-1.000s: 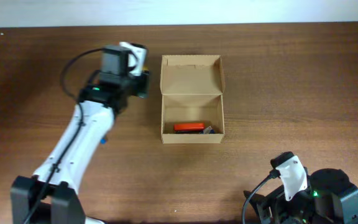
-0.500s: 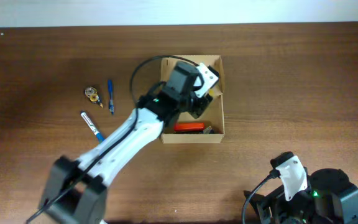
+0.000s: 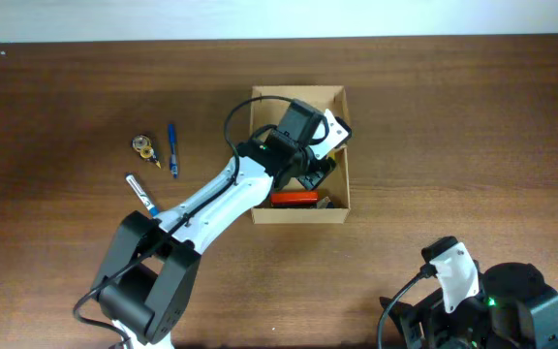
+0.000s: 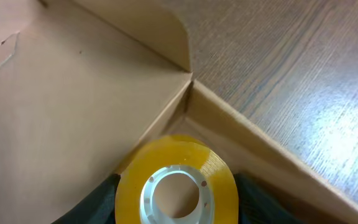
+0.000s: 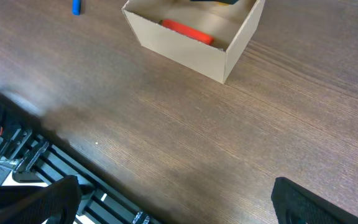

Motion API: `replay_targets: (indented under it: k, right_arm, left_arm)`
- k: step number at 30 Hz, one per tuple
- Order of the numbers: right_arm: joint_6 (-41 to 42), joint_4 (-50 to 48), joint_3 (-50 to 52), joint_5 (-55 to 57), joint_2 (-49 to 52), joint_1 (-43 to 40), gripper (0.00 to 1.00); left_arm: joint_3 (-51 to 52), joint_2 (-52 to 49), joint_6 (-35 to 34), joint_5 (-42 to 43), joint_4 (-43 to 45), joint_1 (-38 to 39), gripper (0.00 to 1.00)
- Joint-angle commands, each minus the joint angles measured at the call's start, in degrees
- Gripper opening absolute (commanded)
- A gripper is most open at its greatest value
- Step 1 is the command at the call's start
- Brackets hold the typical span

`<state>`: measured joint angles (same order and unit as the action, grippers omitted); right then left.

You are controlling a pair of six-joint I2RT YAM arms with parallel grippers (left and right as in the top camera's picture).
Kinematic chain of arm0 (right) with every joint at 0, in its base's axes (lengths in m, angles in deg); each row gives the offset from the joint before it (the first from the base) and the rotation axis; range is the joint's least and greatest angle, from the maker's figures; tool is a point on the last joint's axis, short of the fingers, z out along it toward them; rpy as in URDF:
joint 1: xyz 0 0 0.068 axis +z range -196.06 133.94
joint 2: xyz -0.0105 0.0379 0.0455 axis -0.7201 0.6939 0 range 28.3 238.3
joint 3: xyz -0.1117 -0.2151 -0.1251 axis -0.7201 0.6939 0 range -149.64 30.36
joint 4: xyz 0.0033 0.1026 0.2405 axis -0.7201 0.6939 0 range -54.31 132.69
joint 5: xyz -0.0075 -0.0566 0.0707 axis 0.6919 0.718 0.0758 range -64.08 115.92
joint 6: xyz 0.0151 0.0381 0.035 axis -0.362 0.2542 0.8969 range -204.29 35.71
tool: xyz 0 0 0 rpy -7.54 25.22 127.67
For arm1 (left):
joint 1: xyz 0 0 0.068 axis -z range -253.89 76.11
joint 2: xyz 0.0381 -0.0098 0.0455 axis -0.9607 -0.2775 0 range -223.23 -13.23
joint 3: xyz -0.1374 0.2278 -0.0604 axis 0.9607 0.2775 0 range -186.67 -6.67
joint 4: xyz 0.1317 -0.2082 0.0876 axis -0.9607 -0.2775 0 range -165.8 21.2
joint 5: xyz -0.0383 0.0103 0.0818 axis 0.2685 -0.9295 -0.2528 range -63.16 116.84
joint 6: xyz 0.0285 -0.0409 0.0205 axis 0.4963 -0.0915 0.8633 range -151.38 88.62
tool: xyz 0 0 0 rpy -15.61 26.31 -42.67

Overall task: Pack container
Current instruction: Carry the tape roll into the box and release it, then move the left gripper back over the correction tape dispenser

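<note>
Your container (image 3: 298, 214) sits at the middle of the brown wooden worktop (image 3: 473, 126). It is a plain tan cardboard box, rectangular, with its hinged lid flap thrown open and lying back on the far side. The card is bare, with no print or labels that you can see, and the walls stand upright.

Your left arm reaches in from the near left, so the left end effector (image 3: 315, 173) hangs over the right part of the open box. In the left wrist view that end effector (image 4: 178, 196) is closed onto a yellow tape roll (image 4: 178, 185), with a dark finger (image 4: 95, 205) against each side. The roll hangs just above an inside corner of the box (you cannot tell whether it touches the floor of the box).

A flat red item (image 3: 294, 198) lies inside against the near wall, also seen from the right wrist (image 5: 187, 31). On the worktop to the left, well apart from the box, lie a blue pen (image 3: 172, 148), a white marker (image 3: 143, 194) and a small roll (image 3: 143, 145).

Your right end effector (image 5: 176, 186) is parked at the near right, its fingers spread wide and gripping nothing.
</note>
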<state>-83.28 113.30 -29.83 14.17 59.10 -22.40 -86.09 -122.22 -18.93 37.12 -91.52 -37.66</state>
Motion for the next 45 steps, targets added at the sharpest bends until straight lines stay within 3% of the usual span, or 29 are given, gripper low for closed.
replay_targets:
  k: [1, 6, 11, 17, 20, 26, 34, 40, 45]
  right_arm:
    - [-0.3, -0.2, 0.0, -0.6, -0.1, -0.1, 0.99]
    - [-0.3, -0.2, 0.0, -0.5, -0.1, -0.1, 0.99]
    - [-0.3, -0.2, 0.0, -0.6, -0.1, -0.1, 0.99]
    - [-0.3, -0.2, 0.0, -0.5, -0.1, -0.1, 0.99]
    - [-0.3, -0.2, 0.0, -0.5, -0.1, -0.1, 0.99]
    - [-0.3, -0.2, 0.0, -0.5, -0.1, -0.1, 0.99]
    - [-0.3, -0.2, 0.0, -0.5, -0.1, -0.1, 0.99]
    - [-0.3, -0.2, 0.0, -0.5, -0.1, -0.1, 0.99]
    - [-0.3, -0.2, 0.0, -0.5, -0.1, -0.1, 0.99]
  left_arm:
    - [-1.5, -1.2, 1.4, 2.5, 0.8, 0.2, 0.33]
    - [-1.5, -1.9, 1.4, 3.8, 1.1, 0.2, 0.34]
    - [-1.6, -1.9, 1.3, 3.9, 1.7, 0.2, 0.61]
    - [-5.0, -1.7, 1.3, 3.8, -0.9, 0.1, 0.68]
    - [-9.0, -0.7, 1.3, 1.9, -5.5, -0.4, 0.68]
    - [-19.1, 5.6, 0.9, -10.0, -17.3, -4.9, 0.70]
    - [-19.7, 14.4, -4.6, -10.3, -22.0, -18.7, 0.72]
    - [-19.5, 15.3, -11.0, -13.0, -29.6, -28.2, 0.72]
    - [-16.7, 15.3, -15.7, -13.2, -31.1, -34.7, 0.72]
